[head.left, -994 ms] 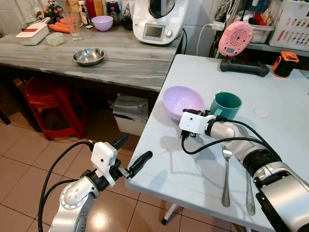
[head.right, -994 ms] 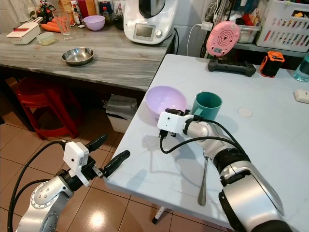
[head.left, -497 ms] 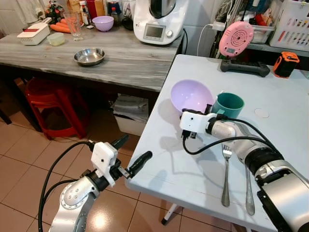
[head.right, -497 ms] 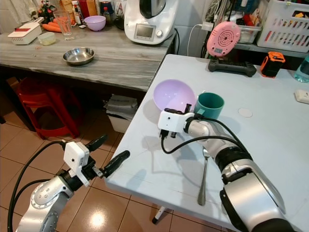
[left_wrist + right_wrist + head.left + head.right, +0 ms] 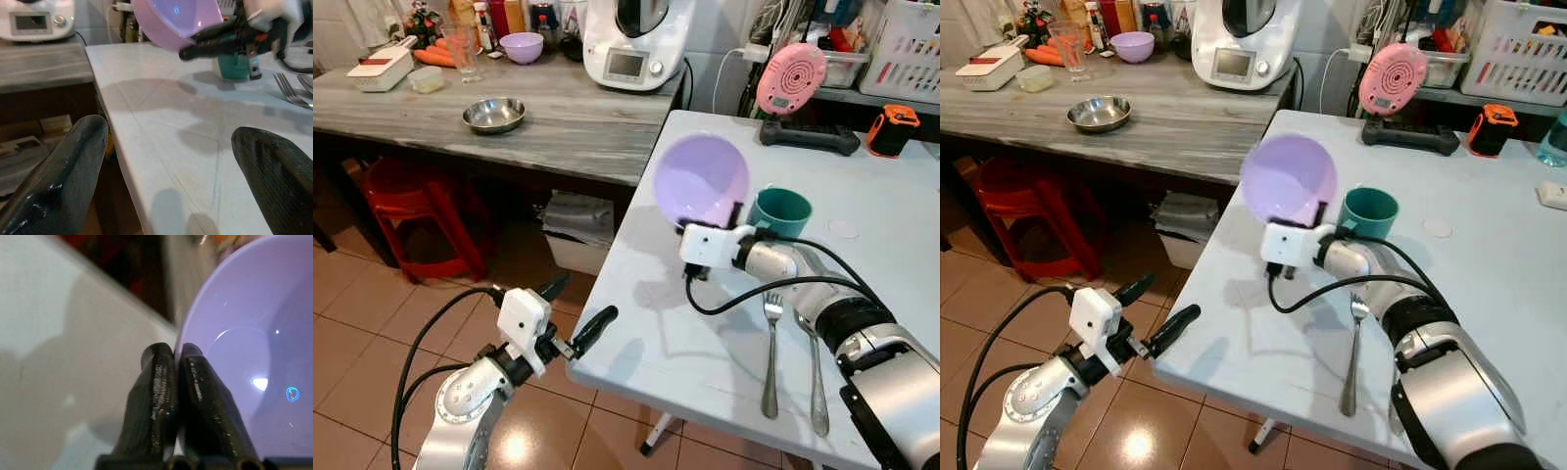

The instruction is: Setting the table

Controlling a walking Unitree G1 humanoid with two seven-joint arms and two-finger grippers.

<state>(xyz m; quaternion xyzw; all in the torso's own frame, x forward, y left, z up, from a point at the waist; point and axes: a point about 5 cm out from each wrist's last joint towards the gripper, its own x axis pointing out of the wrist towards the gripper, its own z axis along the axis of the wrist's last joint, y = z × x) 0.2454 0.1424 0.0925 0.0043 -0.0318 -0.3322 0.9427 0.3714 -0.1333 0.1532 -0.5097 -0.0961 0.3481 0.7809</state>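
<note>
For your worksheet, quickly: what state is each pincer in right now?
Left pincer: open, holding nothing, beside the table edge.
Right pincer: closed on the rim of the purple bowl, lifted and tilted.

- A white table (image 5: 862, 196) stands on a terracotta tiled floor (image 5: 372, 323).
- Beside it runs a grey wood-grain counter (image 5: 558, 122), holding a white kitchen appliance (image 5: 631, 44).
- A red plastic stool (image 5: 421, 211) sits beneath the counter.
</note>
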